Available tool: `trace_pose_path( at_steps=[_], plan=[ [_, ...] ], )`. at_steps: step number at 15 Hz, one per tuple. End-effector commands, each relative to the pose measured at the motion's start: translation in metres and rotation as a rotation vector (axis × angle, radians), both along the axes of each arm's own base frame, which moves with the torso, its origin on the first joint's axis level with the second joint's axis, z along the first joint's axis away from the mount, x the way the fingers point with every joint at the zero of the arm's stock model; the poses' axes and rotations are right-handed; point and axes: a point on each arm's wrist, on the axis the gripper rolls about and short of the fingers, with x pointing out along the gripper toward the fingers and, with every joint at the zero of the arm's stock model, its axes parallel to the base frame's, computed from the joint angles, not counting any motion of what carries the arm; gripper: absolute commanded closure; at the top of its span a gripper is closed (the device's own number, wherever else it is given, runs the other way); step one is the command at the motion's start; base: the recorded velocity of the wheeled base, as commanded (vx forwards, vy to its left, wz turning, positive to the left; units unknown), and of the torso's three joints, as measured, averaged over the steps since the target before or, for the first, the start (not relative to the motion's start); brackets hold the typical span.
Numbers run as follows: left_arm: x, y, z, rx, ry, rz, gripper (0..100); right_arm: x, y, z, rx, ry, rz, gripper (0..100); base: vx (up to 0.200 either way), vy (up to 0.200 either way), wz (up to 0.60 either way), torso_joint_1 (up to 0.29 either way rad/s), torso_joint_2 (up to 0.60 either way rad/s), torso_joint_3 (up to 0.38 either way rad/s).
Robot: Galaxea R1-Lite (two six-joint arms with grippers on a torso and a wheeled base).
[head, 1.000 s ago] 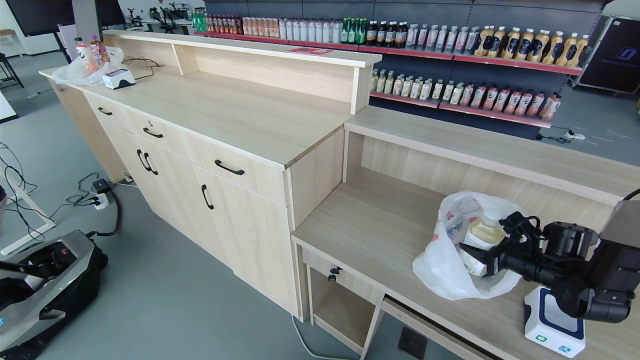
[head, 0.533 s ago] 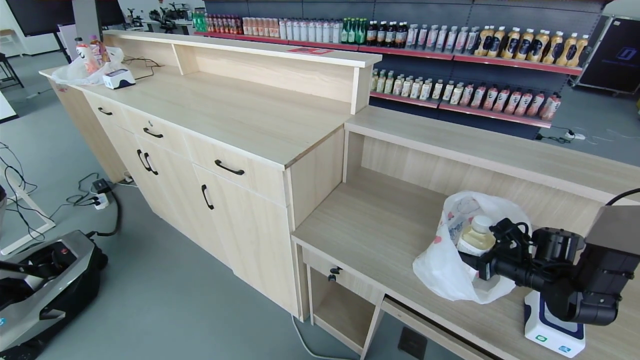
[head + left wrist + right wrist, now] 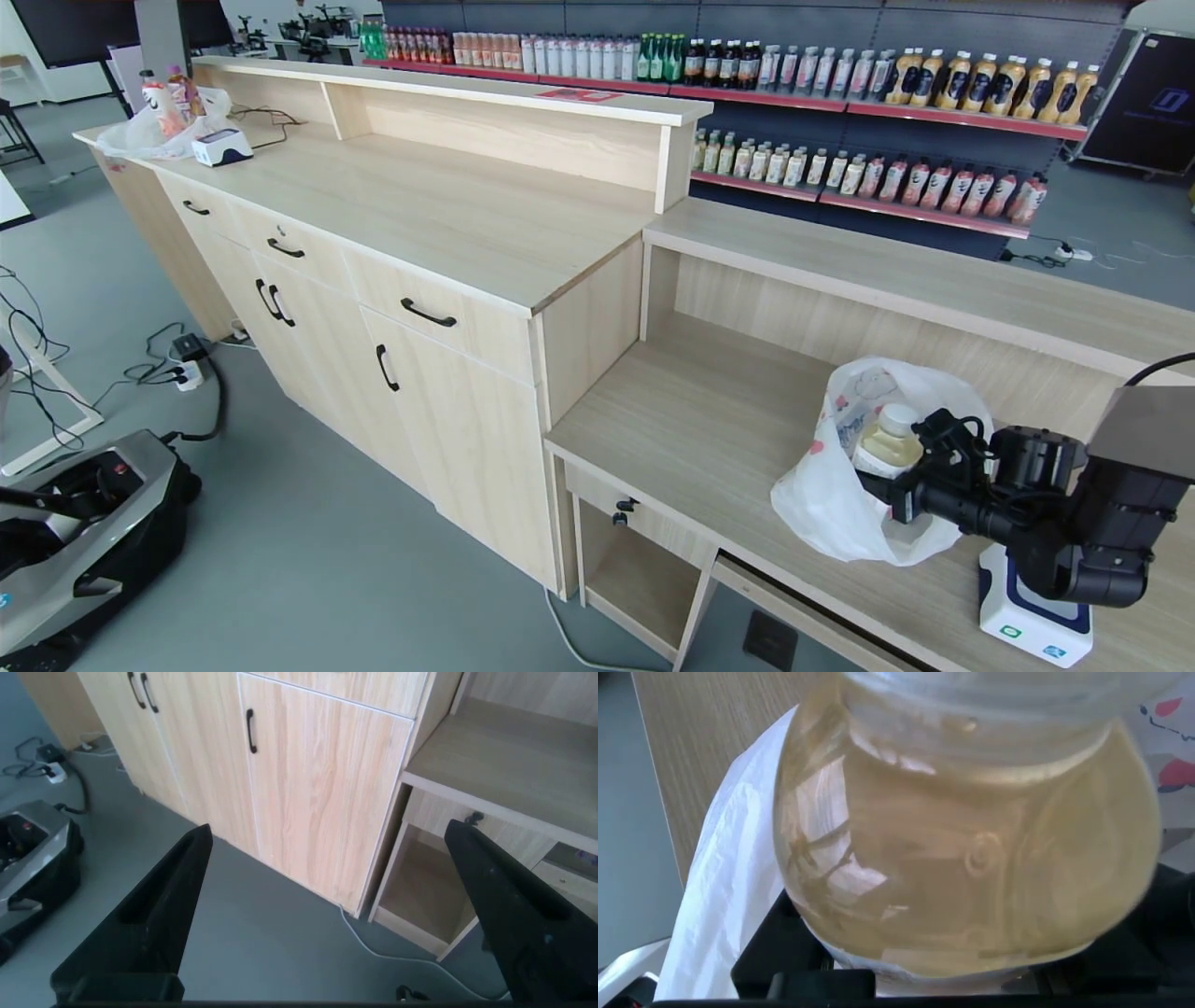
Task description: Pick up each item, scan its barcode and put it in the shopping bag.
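The right claw is clenched on the bottle of pale yellow drink, holding it upright inside the white bag, whose mouth stands open around both; in the right wrist view the bottle sits close against the bag's plastic. The bag rests on the low counter, with the white-and-blue scanner near it at the counter's front edge. The left claw hangs released, fingers spread wide, over the grey floor before the cabinet doors.
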Motion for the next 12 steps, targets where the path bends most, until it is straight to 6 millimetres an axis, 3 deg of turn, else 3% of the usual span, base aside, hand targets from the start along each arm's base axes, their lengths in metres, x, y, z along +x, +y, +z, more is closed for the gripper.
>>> trace_pose_path(
  at_steps=[1,5,6,9,12],
  plan=[
    [0.000,0.000,0.000,0.000,0.000,0.000,0,0.000,-0.001,-0.001,0.001,0.003,-0.001,100,0.000,0.000,0.00,0.000,0.00,0.000],
    [0.000,0.000,0.000,0.000,0.000,0.000,0,-0.005,-0.004,-0.005,-0.009,0.018,-0.008,100,0.000,0.000,0.00,0.000,0.00,0.000],
    [0.000,0.000,0.000,0.000,0.000,0.000,0,-0.005,-0.004,-0.004,-0.009,0.020,-0.008,0,0.000,0.000,0.00,0.000,0.00,0.000],
    [0.000,0.000,0.000,0.000,0.000,0.000,0,-0.004,-0.003,0.001,-0.010,0.006,-0.007,0,0.000,0.000,0.00,0.000,0.00,0.000],
    [0.000,0.000,0.000,0.000,0.000,0.000,0,-0.018,-0.001,0.048,0.009,-0.060,-0.020,0,0.000,0.000,0.00,0.000,0.00,0.000]
  ],
)
